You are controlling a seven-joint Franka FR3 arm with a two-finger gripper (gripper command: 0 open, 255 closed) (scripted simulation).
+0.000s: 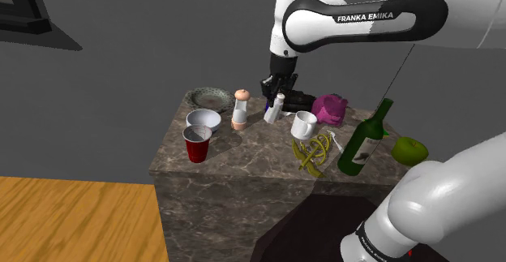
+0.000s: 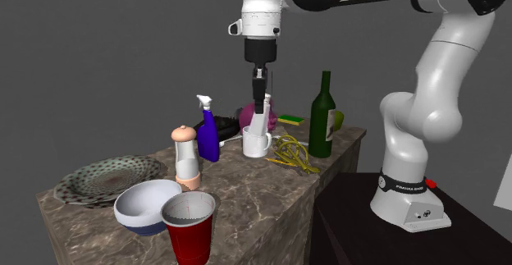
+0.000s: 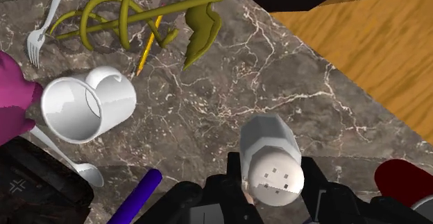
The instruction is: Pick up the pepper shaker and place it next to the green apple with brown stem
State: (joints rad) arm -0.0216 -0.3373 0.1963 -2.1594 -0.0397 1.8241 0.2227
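The pepper shaker point(image 1: 276, 109) is a small white-grey bottle with a holed cap, and it leans to one side. My gripper point(image 1: 280, 92) comes down on it from above and is shut on its upper part. In the wrist view the shaker point(image 3: 270, 160) sits clasped between the two black fingers point(image 3: 234, 173) of the gripper point(image 3: 273, 179). It is near the back of the marble counter point(image 1: 243, 159), beside the white mug point(image 1: 304, 124). The green apple point(image 1: 409, 149) lies at the counter's end in the shoulder view's right, past the green wine bottle point(image 1: 365, 139). I cannot tell whether the shaker's base touches the counter.
A peach-topped mill point(image 1: 241, 109), a white bowl point(image 1: 203, 120), a red cup point(image 1: 197, 144) and a patterned plate point(image 1: 209, 98) stand toward the shoulder view's left. A purple lump point(image 1: 330, 108), a yellow-green wire ornament point(image 1: 312, 152), a blue spray bottle point(image 2: 208, 132) and a fork point(image 3: 43, 32) crowd the middle.
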